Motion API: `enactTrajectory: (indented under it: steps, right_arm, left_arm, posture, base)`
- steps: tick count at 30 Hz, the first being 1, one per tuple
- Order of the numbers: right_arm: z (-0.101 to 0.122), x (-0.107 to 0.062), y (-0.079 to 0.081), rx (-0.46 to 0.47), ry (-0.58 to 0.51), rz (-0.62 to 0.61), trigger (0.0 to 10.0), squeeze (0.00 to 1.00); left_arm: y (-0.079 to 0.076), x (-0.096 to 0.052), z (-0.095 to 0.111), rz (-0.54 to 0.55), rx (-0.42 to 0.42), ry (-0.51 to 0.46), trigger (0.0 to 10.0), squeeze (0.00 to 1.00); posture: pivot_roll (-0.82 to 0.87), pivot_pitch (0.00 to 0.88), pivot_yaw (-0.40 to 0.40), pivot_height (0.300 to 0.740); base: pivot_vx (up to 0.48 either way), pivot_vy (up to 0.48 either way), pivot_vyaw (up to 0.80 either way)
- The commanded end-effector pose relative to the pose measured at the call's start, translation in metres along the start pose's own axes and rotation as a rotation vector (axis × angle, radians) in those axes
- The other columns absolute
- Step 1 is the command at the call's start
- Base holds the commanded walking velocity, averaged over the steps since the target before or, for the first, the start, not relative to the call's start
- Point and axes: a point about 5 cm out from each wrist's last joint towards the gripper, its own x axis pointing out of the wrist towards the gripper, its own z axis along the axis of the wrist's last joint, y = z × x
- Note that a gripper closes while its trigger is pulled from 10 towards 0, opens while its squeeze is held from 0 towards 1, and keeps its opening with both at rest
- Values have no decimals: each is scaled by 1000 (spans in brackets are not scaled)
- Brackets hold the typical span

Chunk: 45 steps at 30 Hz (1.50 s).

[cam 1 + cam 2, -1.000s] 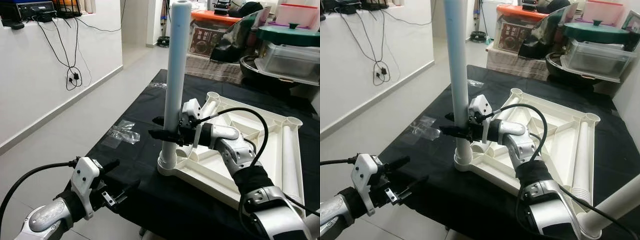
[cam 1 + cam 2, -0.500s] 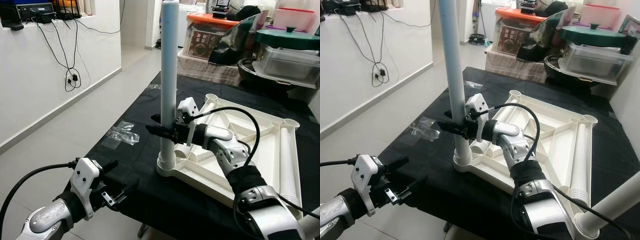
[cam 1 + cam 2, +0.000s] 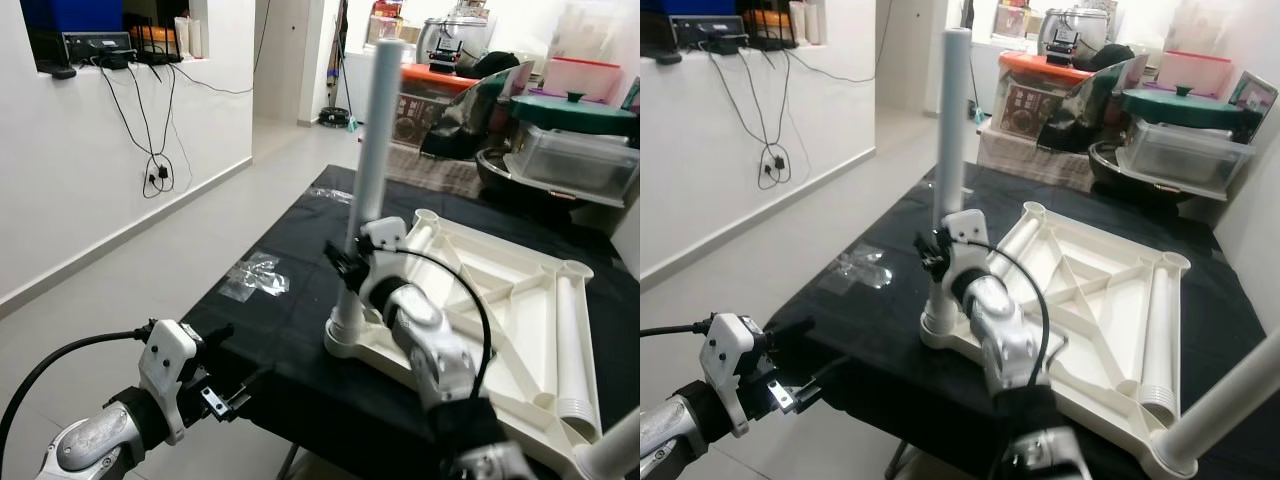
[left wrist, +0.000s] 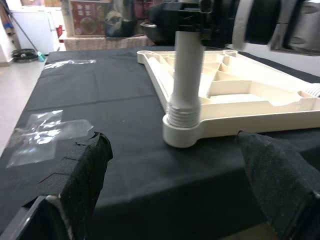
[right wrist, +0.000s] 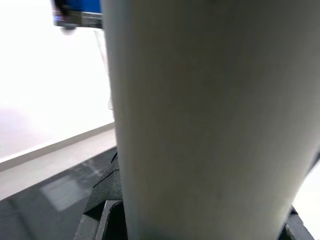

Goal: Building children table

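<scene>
Table leg [image 3: 372, 170] upright; right gripper [image 3: 345, 268] clamps it (fingertips hidden).

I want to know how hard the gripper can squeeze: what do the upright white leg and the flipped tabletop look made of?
The leg looks like a hollow moulded plastic tube, smooth and matte, with a ribbed threaded end at its socket. The tabletop seems to be the same off-white plastic, with moulded stiffening ribs on its underside. The right gripper is clamped on the leg.

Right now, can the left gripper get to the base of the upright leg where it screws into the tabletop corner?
Probably yes. The left gripper hangs open off the table edge, and bare black cloth lies between it and the leg's threaded base. The right gripper holds the leg higher up, leaving the base free.
</scene>
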Motion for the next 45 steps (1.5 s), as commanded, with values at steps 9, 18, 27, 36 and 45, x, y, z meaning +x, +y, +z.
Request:
enactTrajectory:
  steps: [9,18,27,36,45]
  right_arm:
    - [-26,-13,-7,-20,144,-154,0,0]
    - [-16,-9,33,131,93,339,0,0]
    - [-8,-25,40,147,96,818,0,0]
    - [-13,-13,34,44,116,916,0,0]
    - [-19,-8,29,0,78,846,0,0]
  left_arm:
    - [3,2,-1,24,3,-9,10000,0]
    - [4,3,-3,26,-2,-4,10000,0]
    - [6,4,-3,25,-4,-2,10000,0]
    - [6,2,-6,45,-2,5,10000,0]
    - [7,1,-7,55,-2,6,10000,0]
  posture:
    - [85,0,-110,740]
    - [85,0,-105,740]
    - [94,0,-113,740]
    - [113,0,-129,740]
    - [112,0,-127,740]
  base:
    - [0,0,0]
    - [0,0,0]
    - [0,0,0]
    - [0,0,0]
    - [0,0,0]
